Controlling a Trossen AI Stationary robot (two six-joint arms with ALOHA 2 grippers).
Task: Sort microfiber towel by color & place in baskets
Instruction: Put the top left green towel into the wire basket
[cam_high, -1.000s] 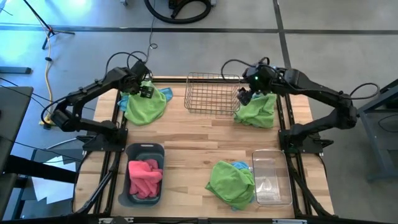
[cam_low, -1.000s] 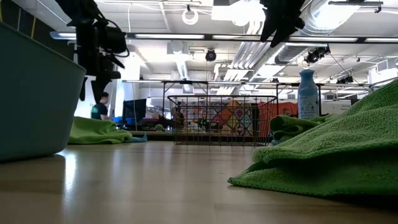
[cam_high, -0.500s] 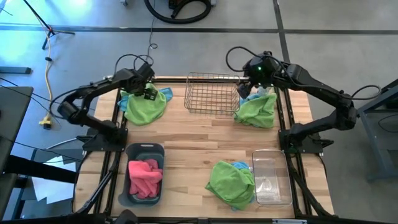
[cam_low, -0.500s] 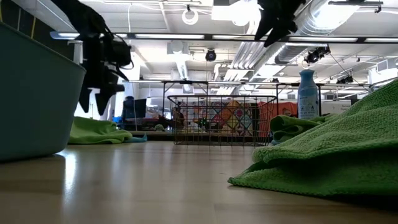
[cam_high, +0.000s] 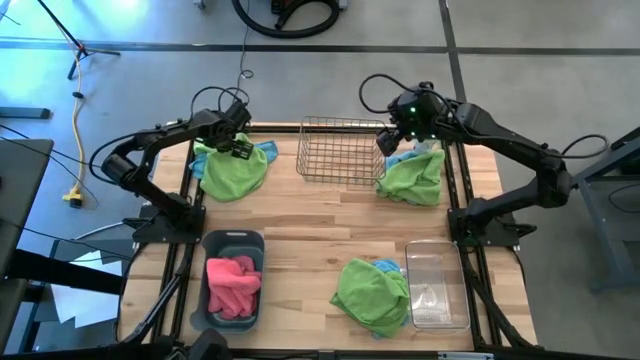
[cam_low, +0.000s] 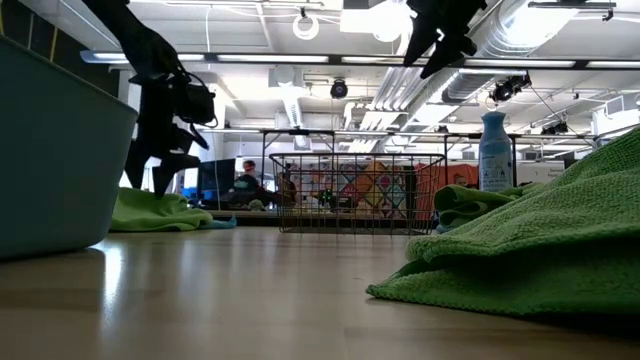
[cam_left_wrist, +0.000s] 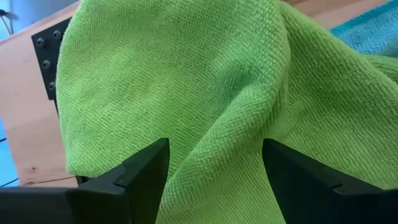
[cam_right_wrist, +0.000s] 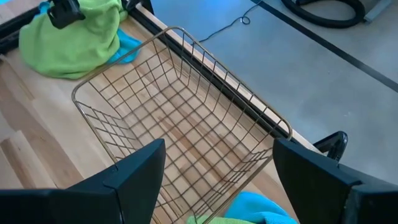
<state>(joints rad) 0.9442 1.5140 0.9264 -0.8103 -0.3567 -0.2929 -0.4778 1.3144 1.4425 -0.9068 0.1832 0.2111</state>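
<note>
Wood surface (cam_high: 300, 225): wire-mesh basket (cam_high: 340, 150) empty at back centre. Left end effector (cam_left_wrist: 211, 171) spread wide, poised over green towel (cam_high: 234, 170) at back-left. Right end effector (cam_right_wrist: 214, 168) released above basket. Grasp step; next, descend and pinch.

The dark grey-blue tub (cam_low: 55, 150) was cut off by the low view's edge. Green towels mostly hid the blue towels (cam_high: 268, 152) beneath.

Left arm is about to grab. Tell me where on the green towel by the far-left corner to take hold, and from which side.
Grip the raised fold of the green towel, coming straight down. The left pincer hangs open just above it, and that ridge stands proud of the heap, likely easy to pinch without catching the blue towel beneath.
</note>
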